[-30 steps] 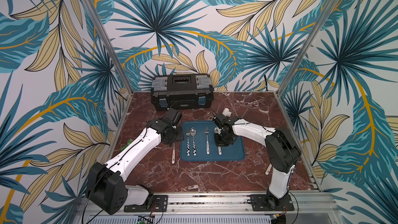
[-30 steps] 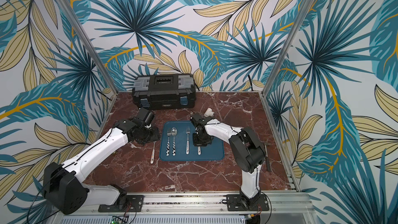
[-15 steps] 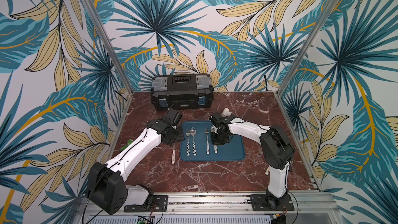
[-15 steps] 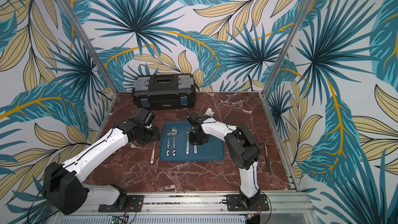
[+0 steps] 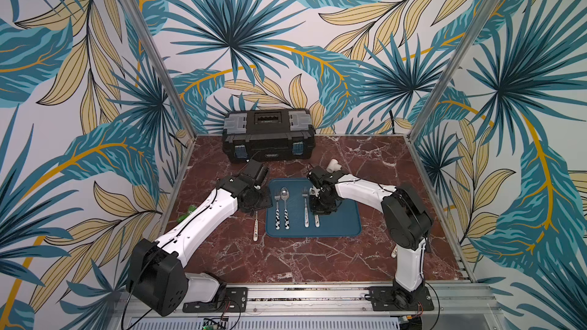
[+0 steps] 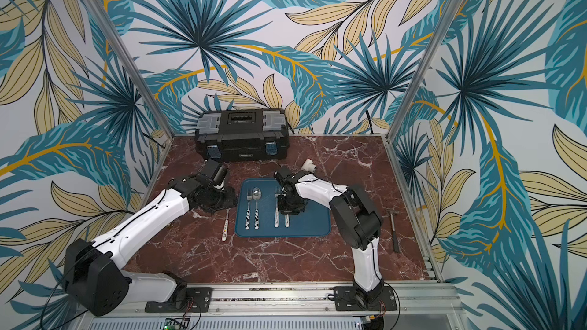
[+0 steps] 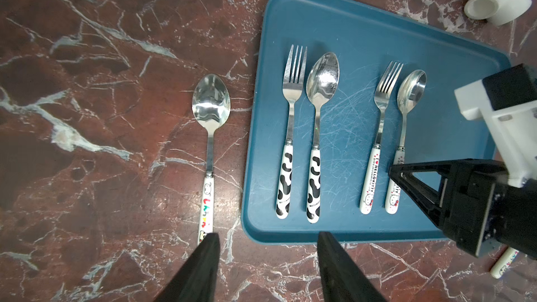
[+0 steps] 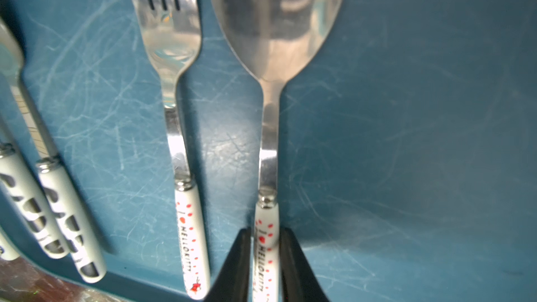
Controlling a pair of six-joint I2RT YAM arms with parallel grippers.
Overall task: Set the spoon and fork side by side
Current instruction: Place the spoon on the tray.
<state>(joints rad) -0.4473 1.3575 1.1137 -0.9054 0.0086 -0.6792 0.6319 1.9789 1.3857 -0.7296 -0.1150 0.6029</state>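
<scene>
Where leafy walls (image 5: 286, 42) border the tabletop (image 5: 286, 258), spoon (image 7: 404, 123) and fork (image 7: 383, 103) share a tray (image 7: 348, 24).

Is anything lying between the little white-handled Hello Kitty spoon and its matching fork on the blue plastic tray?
Nothing visible. The white-handled Hello Kitty spoon lies parallel beside the matching steel fork on the blue plastic tray, with only a bare strip of tray between them. The right gripper straddles the spoon's handle.

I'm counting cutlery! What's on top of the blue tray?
Four pieces on the tray: cow fork, cow spoon, Kitty fork, Kitty spoon. The right gripper straddles the Kitty spoon's handle and covers some tray, so anything under it is hidden.
</scene>
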